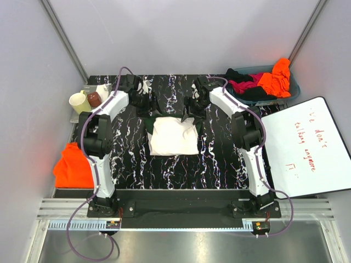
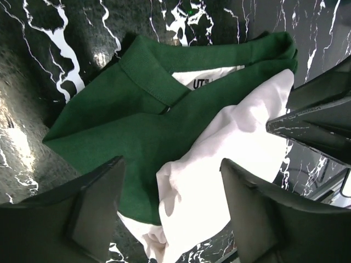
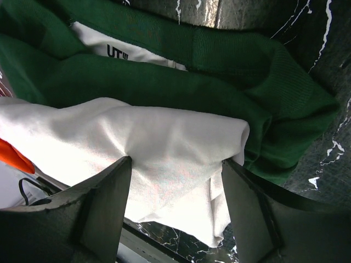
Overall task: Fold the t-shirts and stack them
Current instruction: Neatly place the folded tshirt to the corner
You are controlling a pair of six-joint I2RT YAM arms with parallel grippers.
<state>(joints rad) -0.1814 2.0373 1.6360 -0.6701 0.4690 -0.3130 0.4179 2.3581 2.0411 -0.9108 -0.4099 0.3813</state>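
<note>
At table centre lies the cream shirt (image 1: 174,137), part folded and roughly square, collar toward 12 o'clock. Both grippers hang over that far edge, jaws wide. The left gripper (image 2: 171,164) is above green and cream cloth, and the right gripper (image 3: 176,161) straddles cream cloth. I judge the right one nearer. An orange shirt (image 1: 71,167) lies at 9, a bin (image 1: 296,90) at 1. Neither obstructs.
</note>
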